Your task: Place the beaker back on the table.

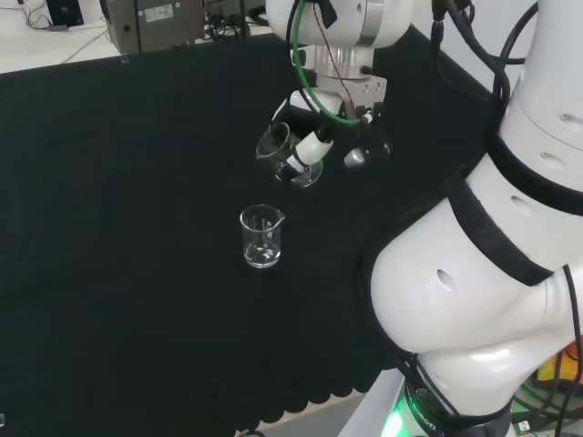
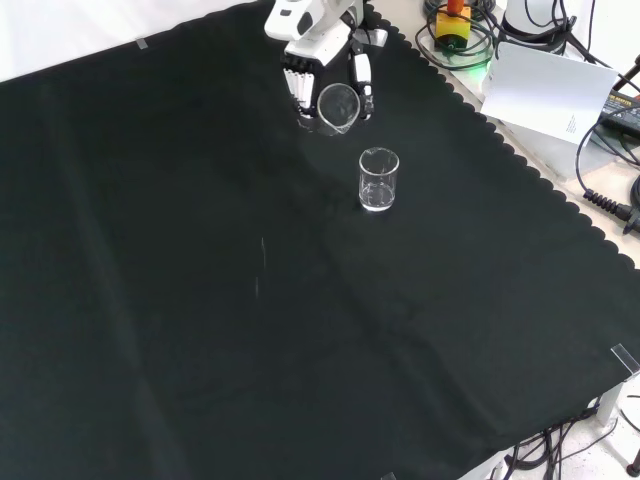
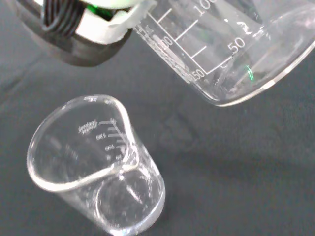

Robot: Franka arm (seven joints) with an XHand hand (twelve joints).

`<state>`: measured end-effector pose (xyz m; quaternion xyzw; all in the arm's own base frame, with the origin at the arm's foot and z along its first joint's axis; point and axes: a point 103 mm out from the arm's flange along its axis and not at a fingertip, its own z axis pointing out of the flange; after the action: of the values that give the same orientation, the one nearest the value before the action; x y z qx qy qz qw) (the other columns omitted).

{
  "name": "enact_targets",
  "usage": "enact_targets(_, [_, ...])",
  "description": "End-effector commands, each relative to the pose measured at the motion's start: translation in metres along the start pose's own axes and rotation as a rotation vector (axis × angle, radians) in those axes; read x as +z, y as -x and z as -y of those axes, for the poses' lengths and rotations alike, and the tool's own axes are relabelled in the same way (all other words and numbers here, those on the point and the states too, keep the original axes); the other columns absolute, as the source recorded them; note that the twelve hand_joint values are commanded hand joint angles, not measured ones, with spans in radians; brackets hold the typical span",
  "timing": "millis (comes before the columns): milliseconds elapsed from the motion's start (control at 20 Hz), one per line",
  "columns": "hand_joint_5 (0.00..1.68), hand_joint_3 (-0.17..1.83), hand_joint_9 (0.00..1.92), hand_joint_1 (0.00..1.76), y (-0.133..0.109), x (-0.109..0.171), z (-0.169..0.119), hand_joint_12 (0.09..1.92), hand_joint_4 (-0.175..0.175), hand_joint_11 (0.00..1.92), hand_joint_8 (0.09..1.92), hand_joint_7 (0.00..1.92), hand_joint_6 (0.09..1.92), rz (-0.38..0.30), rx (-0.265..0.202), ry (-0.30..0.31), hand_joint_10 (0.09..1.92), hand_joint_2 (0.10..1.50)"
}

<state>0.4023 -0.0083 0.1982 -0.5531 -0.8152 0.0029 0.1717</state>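
The black-clothed surface (image 2: 200, 300) fills the front view from edge to edge, scalloped hem running down the right side. The white arm (image 1: 483, 255) bulks large at the right of the head view. Up at the top centre of the front view sits the robot hand (image 2: 318, 55), and in the head view it hangs just above centre, fingers (image 1: 305, 150) curled round a clear beaker (image 1: 278, 146). That beaker is held off the cloth and tipped well over, mouth facing the upper left in the head view; in the front view its open mouth faces the camera at upper centre. The wrist view shows its graduated glass wall close up, tilted. A second beaker (image 2: 379, 180) stands upright on the cloth, just below and right of the held one in the front view, apart from it. It looks empty, spout visible on the rim.
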Motion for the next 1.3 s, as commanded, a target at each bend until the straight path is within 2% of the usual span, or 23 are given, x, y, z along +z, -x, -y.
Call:
enact_targets(50, [1.46, -0.17, 1.65, 1.43, 0.014, -0.001, -0.013, 0.91, -0.175, 1.29, 0.27, 1.46, 0.09, -0.059, 0.018, 0.051, 0.09, 1.00])
enact_targets(350, [1.46, -0.17, 1.65, 1.43, 0.026, 0.007, -0.040, 0.91, -0.175, 1.29, 0.27, 1.46, 0.09, -0.151, 0.042, 0.070, 0.09, 1.00])
enact_targets(600, [1.46, -0.17, 1.64, 1.43, 0.032, 0.017, -0.070, 0.91, -0.175, 1.28, 0.27, 1.45, 0.09, -0.214, 0.038, 0.075, 0.09, 1.00])
enact_targets(850, [1.46, -0.17, 1.65, 1.43, 0.037, 0.025, -0.096, 0.91, -0.175, 1.28, 0.28, 1.45, 0.09, -0.248, 0.025, 0.059, 0.09, 1.00])
enact_targets(1150, [1.46, -0.17, 1.65, 1.43, 0.047, 0.034, -0.115, 0.91, -0.175, 1.28, 0.28, 1.45, 0.09, -0.312, 0.038, 0.096, 0.09, 1.00])
enact_targets(1300, [1.45, -0.17, 1.64, 1.43, 0.049, 0.038, -0.122, 0.91, -0.175, 1.27, 0.29, 1.44, 0.09, -0.333, 0.026, 0.105, 0.09, 1.00])
